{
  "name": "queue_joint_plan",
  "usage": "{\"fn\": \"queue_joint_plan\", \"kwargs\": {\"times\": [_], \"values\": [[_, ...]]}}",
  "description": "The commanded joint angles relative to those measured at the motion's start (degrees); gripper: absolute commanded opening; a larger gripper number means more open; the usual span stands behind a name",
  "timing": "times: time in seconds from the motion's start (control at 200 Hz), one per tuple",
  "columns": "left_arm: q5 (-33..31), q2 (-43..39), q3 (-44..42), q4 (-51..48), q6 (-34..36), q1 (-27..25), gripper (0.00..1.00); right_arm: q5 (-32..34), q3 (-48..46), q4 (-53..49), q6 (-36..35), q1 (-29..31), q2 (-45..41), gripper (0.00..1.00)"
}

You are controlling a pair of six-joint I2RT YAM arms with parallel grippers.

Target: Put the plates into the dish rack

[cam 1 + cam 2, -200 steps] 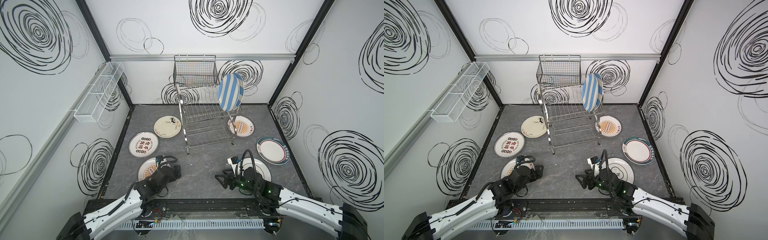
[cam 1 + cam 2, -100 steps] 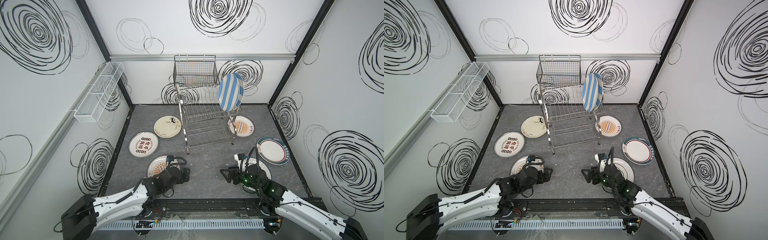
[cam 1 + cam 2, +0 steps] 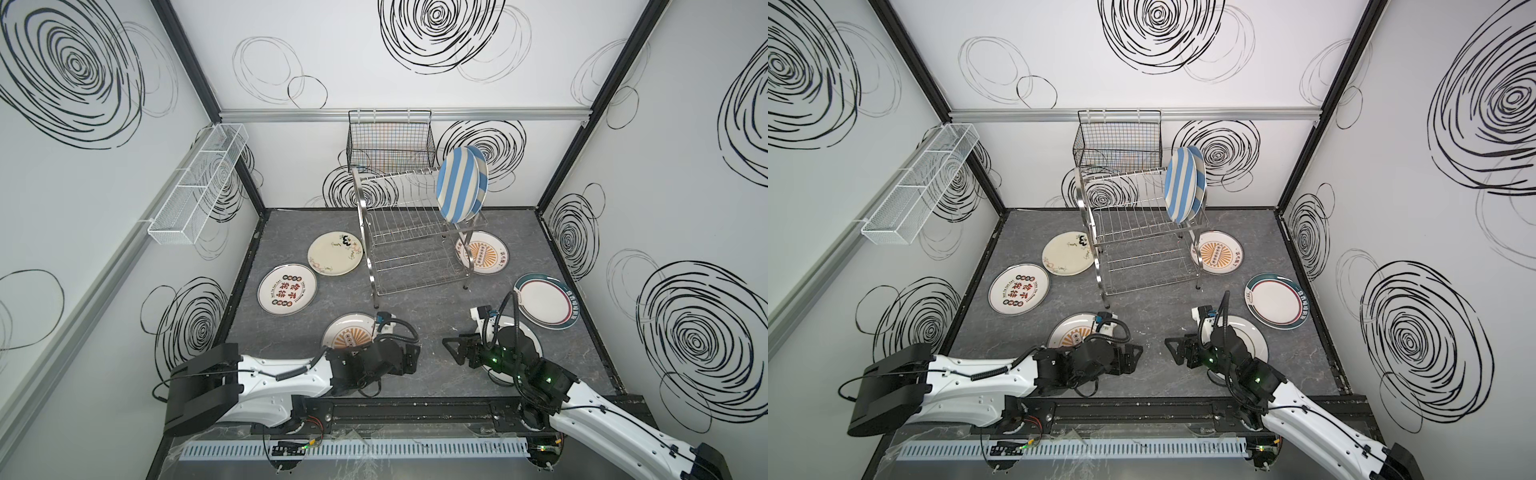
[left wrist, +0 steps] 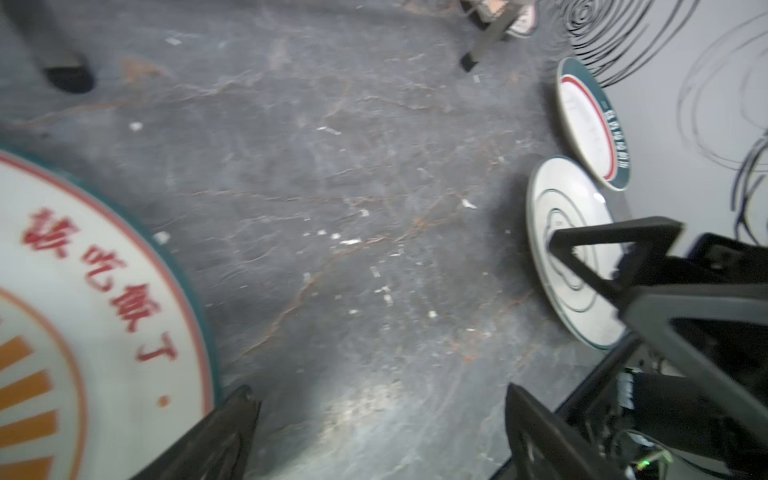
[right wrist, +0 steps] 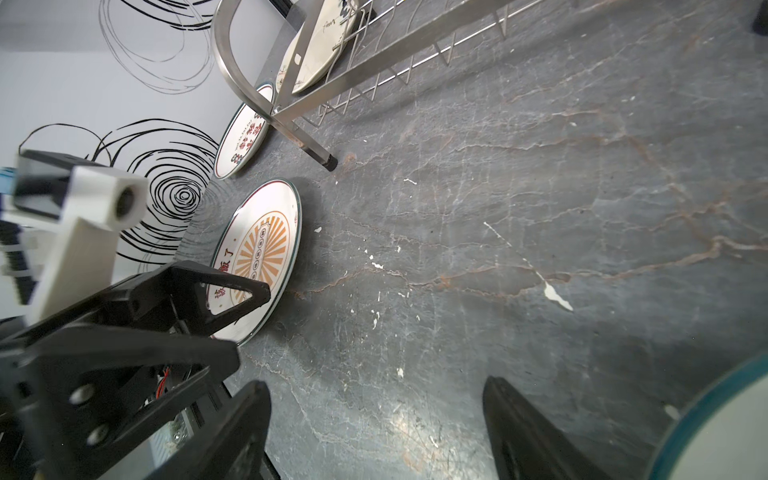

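**Both top views.** The dish rack [image 3: 409, 232] [image 3: 1142, 232] stands on the grey floor [image 3: 415, 307] at the far middle. A striped plate [image 3: 459, 187] stands on edge in the right end of its top tier. A second plate [image 3: 482, 174] is close behind it, apparently striped too, though little more than its rim shows. A black wire basket [image 3: 390, 143] hangs on the far wall and a white mesh tray [image 3: 199, 183] on the left wall. Six plates lie flat on the floor:
- the cream plate [image 3: 335, 253] and the character plate [image 3: 287, 289], left of the rack;
- the far sunburst plate [image 3: 484, 253], at the rack's right foot;
- the green-rimmed plate [image 3: 546, 301], at the right;
- the near sunburst plate [image 3: 349, 334] and the white plate [image 3: 530, 334], nearest.

The left gripper [image 3: 414, 357] and right gripper [image 3: 453, 352] face each other low over bare floor between these last two.

**Left wrist view.** The left gripper [image 4: 380, 392] has its jaws wide apart with only floor between them. The near sunburst plate [image 4: 83, 291] lies just beside one finger.

**Right wrist view.** The right gripper [image 5: 376, 384] also has its jaws wide apart and holds nothing. The white plate [image 5: 727, 424] lies just beside one finger.
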Motion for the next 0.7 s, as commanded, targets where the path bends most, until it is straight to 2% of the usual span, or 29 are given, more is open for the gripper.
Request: {"fn": "queue_joint_plan", "kwargs": {"times": [0.0,0.075,0.14,0.215,0.29,0.375,0.51,0.59,0.695], "values": [[-4.61,-1.49,5.11,-7.78,3.49,2.39,0.96,-2.67,-0.57,3.57,1.53,-0.26,0.83,0.83],[-5.29,-6.06,3.71,-12.51,4.98,7.6,0.96,-5.35,-1.94,10.01,3.82,0.07,3.28,0.82],[-3.81,-11.32,0.94,-15.77,6.14,14.7,0.96,-5.91,-2.99,16.77,6.73,1.29,6.56,0.81],[-2.37,-17.21,-2.13,-19.59,7.74,23.59,0.96,-2.96,-3.19,23.92,8.9,5.24,11.34,0.81],[-3.54,-22.29,-4.44,-22.87,9.3,30.1,0.96,1.64,-1.85,28.94,9.59,10.42,17.61,0.81],[-4.02,-25.99,-7.16,-23.31,10.29,35.19,0.96,3.98,1.35,32.02,11.53,14.17,25.9,0.82],[1.16,-27.1,-10.8,-21.41,12.01,42.79,0.96,0.47,8.48,33.72,10.1,15.32,39.29,0.82],[2.81,-27.4,-12.3,-20.95,13.13,45.77,0.96,-1.72,11.07,36.62,9.21,15.33,44.83,0.82],[5.69,-29.25,-14.38,-19.33,13.71,47.82,0.96,-1.1,12.58,40.01,9.58,15.29,48.61,0.81]]}}
